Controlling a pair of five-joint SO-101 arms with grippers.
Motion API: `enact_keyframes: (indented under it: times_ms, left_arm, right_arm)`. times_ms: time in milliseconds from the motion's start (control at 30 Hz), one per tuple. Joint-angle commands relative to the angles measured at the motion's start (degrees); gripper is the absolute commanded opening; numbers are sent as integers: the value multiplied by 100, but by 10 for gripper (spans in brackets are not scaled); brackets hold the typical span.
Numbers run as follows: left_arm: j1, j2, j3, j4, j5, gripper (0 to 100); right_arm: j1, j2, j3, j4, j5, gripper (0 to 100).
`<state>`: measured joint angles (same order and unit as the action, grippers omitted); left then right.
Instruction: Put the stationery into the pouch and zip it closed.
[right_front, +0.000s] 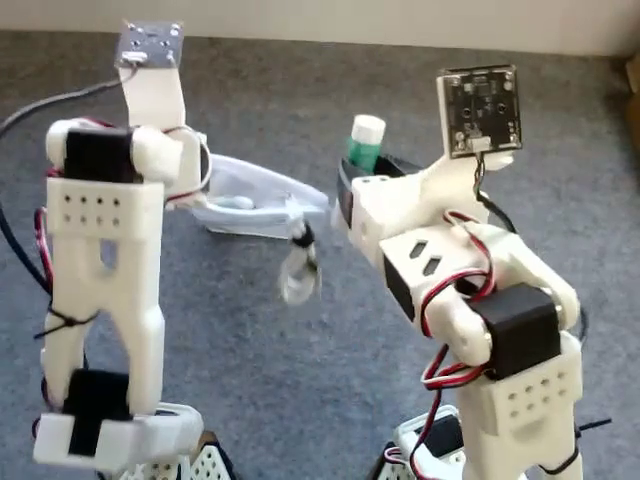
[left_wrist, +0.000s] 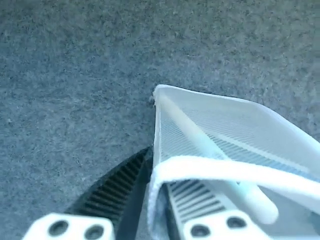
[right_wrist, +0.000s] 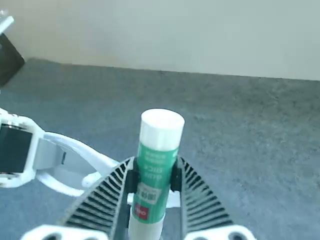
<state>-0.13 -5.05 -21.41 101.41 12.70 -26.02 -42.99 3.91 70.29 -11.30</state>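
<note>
High view: two white arms stand side by side on a grey carpet (right_front: 300, 400), with a pale wall (right_front: 400, 20) along the far edge. The left gripper (right_front: 200, 182) sits left of centre and holds one end of a translucent mesh pouch (right_front: 262, 196). The pouch stretches rightward from it, and its right end comes close to the right arm. A small ring (right_front: 298, 272), blurred, hangs below the pouch's right end, on the near side. The right gripper (right_front: 370, 176) sits right of centre and holds a glue stick (right_front: 365, 142) upright, with its green body below and its white cap on top. The stick stands just right of the pouch's end and outside the pouch.

In the left wrist view, the left gripper (left_wrist: 152, 172) has its two black ribbed fingers (left_wrist: 112, 195) pressed onto the pouch's white rim, with the fabric pinched between them. The mesh pouch (left_wrist: 235, 125) spreads away from the fingers over the carpet (left_wrist: 75, 75). A pen-shaped white stick (left_wrist: 220, 162) shows through the mesh, lying inside.

In the right wrist view, the right gripper (right_wrist: 153, 169) has its ribbed fingers (right_wrist: 112, 192) clamped on either side of the glue stick (right_wrist: 157, 150). They grip its green body, and the white cap rises clear above the fingertips. Carpet (right_wrist: 250, 140) and wall (right_wrist: 200, 35) lie beyond.
</note>
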Motion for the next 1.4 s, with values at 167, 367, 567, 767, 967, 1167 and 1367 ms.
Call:
enact_keyframes:
  times_ms: [167,367,567,767,967,1167,1367]
  left_arm:
    - [13,497,-338,26,-26,8]
    - [13,505,-338,26,-35,8]
    - [4,497,-338,26,-35,7]
    - [-268,497,-338,-26,-9,7]
    - [-312,514,-312,-62,-9,6]
    - [-321,532,-303,-62,-9,6]
    - [-330,549,-268,-97,-9,6]
  right_arm:
    - [-857,-338,2211,-4092,53,5]
    - [-1042,-330,3433,-6967,466,5]
    - [-1059,-356,3679,-7767,686,5]
    - [-1323,-321,3565,-7767,651,5]
    - [-1587,268,3538,-7776,651,5]
    - [-1534,1174,3574,-8444,677,5]
    - [-1420,998,4207,-8892,695,6]
